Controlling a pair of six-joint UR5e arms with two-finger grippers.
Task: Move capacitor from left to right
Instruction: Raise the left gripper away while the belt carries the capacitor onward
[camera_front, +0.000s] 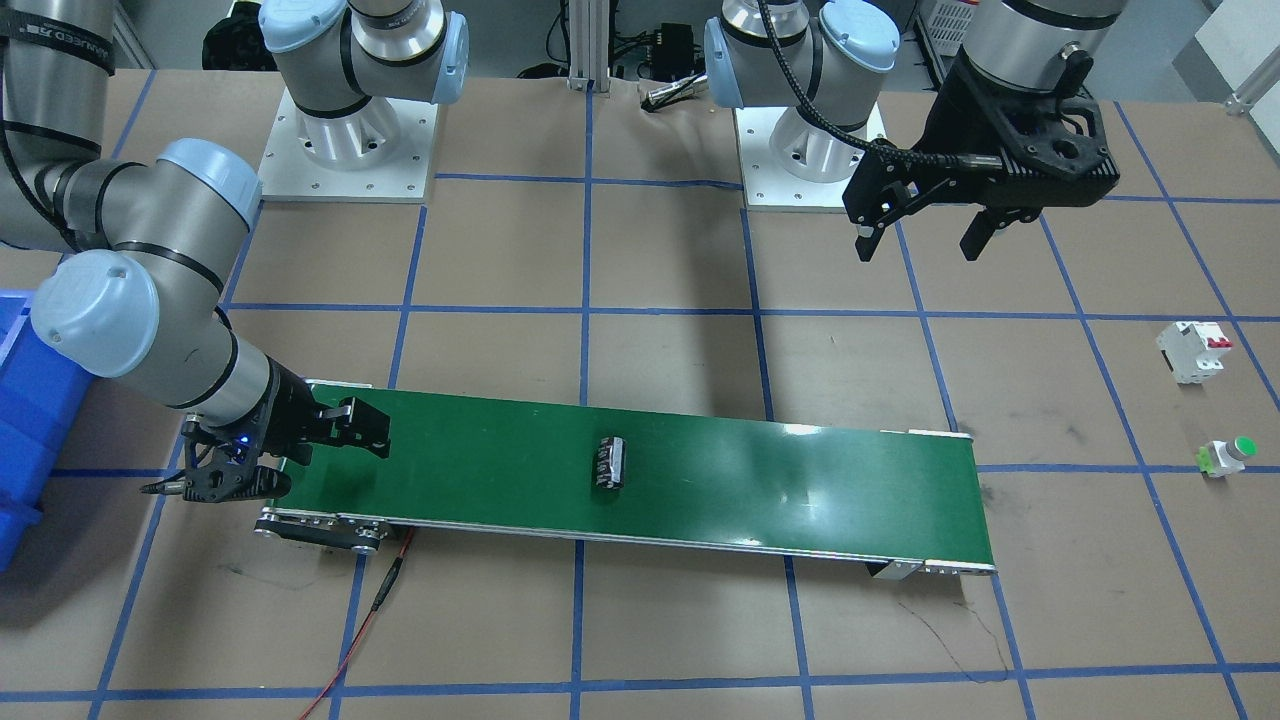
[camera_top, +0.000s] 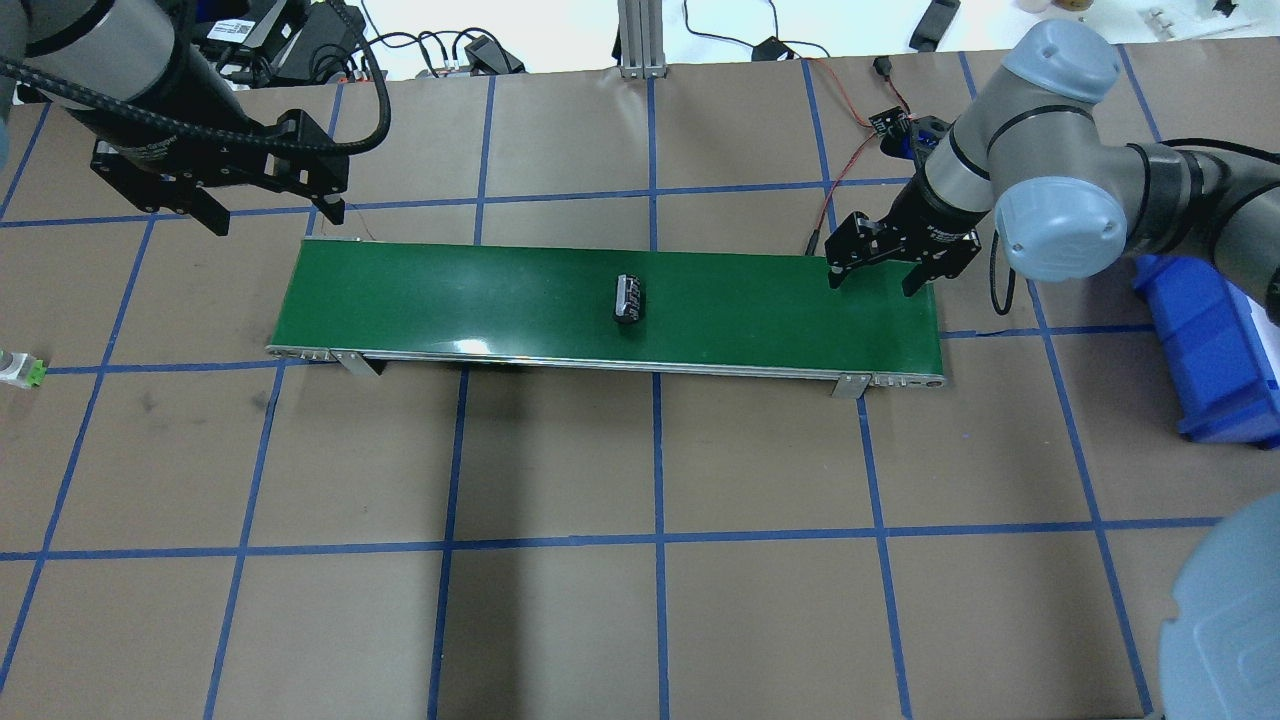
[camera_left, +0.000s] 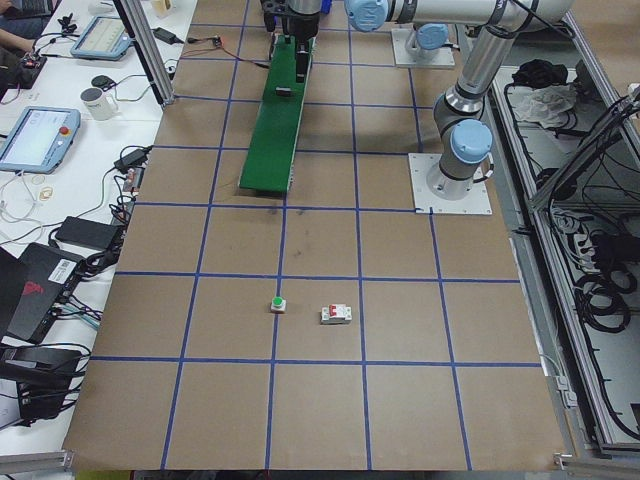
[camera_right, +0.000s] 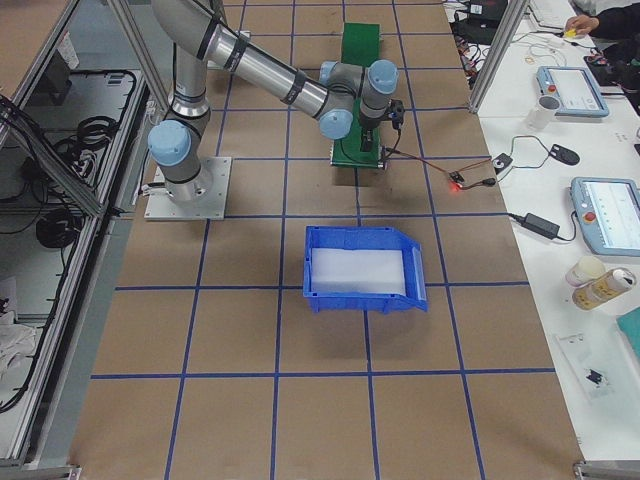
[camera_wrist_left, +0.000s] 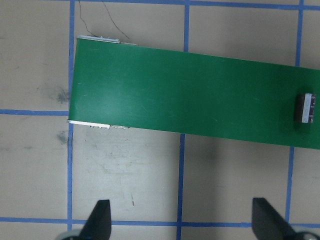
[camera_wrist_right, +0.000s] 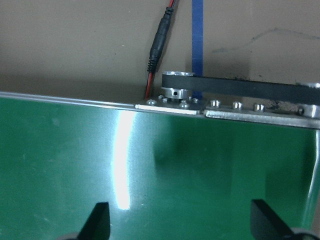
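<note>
The capacitor (camera_front: 611, 463), a small dark cylinder with pale markings, lies on its side near the middle of the green conveyor belt (camera_front: 780, 480). It also shows in the overhead view (camera_top: 630, 300) and at the right edge of the left wrist view (camera_wrist_left: 305, 107). My left gripper (camera_front: 920, 243) is open and empty, raised above the table off the belt's left end (camera_top: 275, 218). My right gripper (camera_top: 873, 283) is open and empty, low over the belt's right end (camera_front: 330, 458). In the right wrist view the right gripper (camera_wrist_right: 182, 222) has only bare belt between its fingers.
A white breaker with red parts (camera_front: 1193, 351) and a green-capped push button (camera_front: 1228, 457) stand on the table beyond the belt's left end. A blue bin (camera_top: 1215, 350) stands past the right end. A red-black cable (camera_front: 372, 605) runs from the belt's motor end.
</note>
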